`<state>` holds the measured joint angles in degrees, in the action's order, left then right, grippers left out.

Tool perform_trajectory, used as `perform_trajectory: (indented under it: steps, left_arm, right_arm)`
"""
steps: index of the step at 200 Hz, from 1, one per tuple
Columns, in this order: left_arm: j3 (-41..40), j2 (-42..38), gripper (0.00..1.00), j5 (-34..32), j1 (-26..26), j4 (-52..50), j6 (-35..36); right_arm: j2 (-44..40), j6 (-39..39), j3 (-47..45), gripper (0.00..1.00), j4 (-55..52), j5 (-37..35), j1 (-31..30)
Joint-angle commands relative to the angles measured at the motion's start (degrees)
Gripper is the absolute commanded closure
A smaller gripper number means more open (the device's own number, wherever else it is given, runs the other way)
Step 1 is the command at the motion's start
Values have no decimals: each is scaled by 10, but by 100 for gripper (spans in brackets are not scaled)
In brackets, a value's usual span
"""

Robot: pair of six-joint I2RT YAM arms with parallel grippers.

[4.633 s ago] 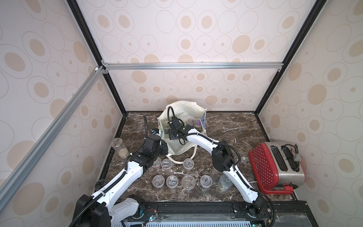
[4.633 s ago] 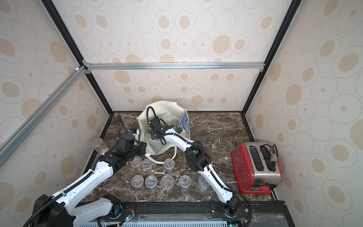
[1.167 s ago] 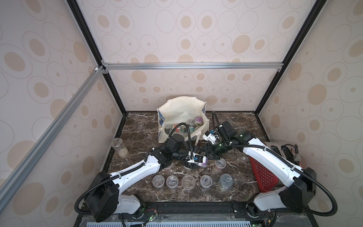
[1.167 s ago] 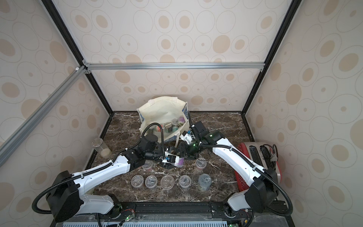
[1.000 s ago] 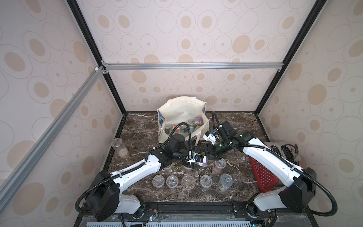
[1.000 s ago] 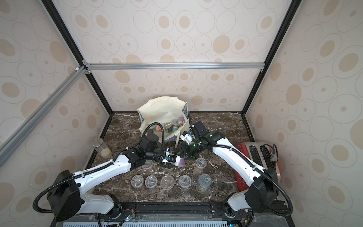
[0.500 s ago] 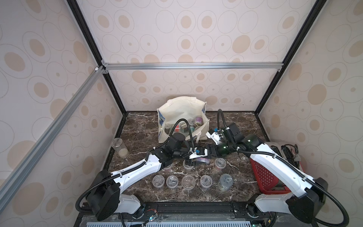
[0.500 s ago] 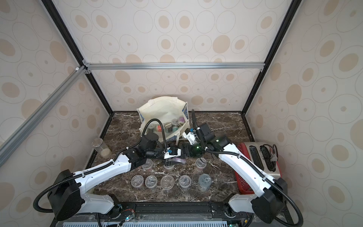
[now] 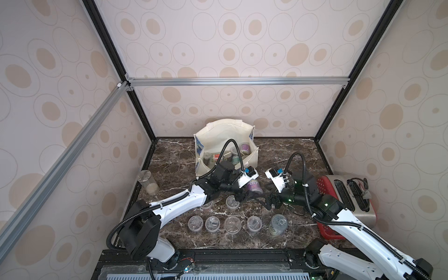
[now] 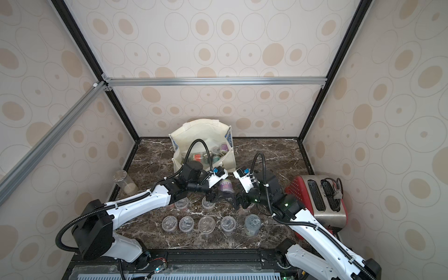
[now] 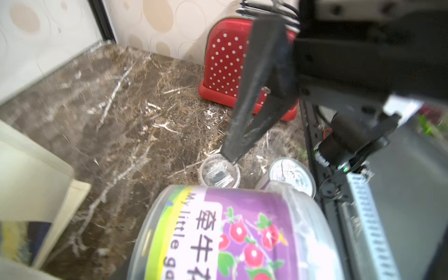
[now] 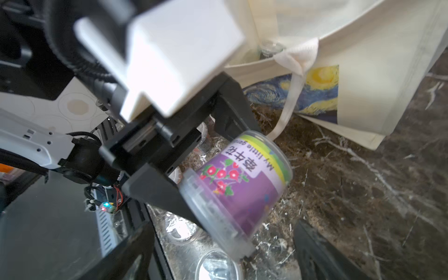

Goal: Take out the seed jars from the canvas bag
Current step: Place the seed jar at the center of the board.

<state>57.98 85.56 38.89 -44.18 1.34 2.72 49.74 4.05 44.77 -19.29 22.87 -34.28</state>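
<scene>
The cream canvas bag [image 9: 225, 128] stands open at the back with several seed jars [image 9: 244, 148] inside. My left gripper [image 9: 249, 191] is shut on a purple-labelled seed jar [image 9: 253, 186], tilted above the marble; the jar [image 11: 232, 232] hides the fingers in the left wrist view. My right gripper [image 9: 263, 201] is open just right of that jar [image 12: 240, 184], its fingers [image 12: 315, 249] apart on either side below it. Several clear seed jars [image 9: 232, 224] stand in a row near the front, two more [image 9: 232, 202] behind them.
A red dotted toaster [image 9: 344, 201] sits at the right, close to my right arm. A tall clear cylinder with beige grains [image 9: 147, 181] stands at the left edge. A bigger jar with a ring-pull lid [image 9: 278, 224] ends the front row.
My right gripper has opened off the purple jar and drawn back to the right. The left gripper keeps the jar and has carried it a little toward the back.
</scene>
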Motion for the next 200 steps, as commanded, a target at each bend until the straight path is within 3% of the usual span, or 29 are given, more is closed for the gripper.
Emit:
perform_trajectory:
  steps: [1, 32, 89, 150, 200]
  left_arm:
    - [34, 19, 40, 15, -5, -16, -126]
    - [42, 52, 42, 26, -4, -14, -266]
    - [18, 56, 43, 53, -4, 42, -422]
    - [-3, 52, 42, 52, -6, 44, -439]
    - [-14, 50, 42, 54, -12, 58, -453]
  right_arm:
    - [-27, -132, -18, 8, 51, -8, -1]
    - [-49, -216, -41, 6, 57, -23, -1]
    - [-35, -368, -61, 4, 47, -26, -14]
    - [26, -398, -64, 2, 99, -89, -21]
    - [95, -426, -45, 6, 94, -49, -32]
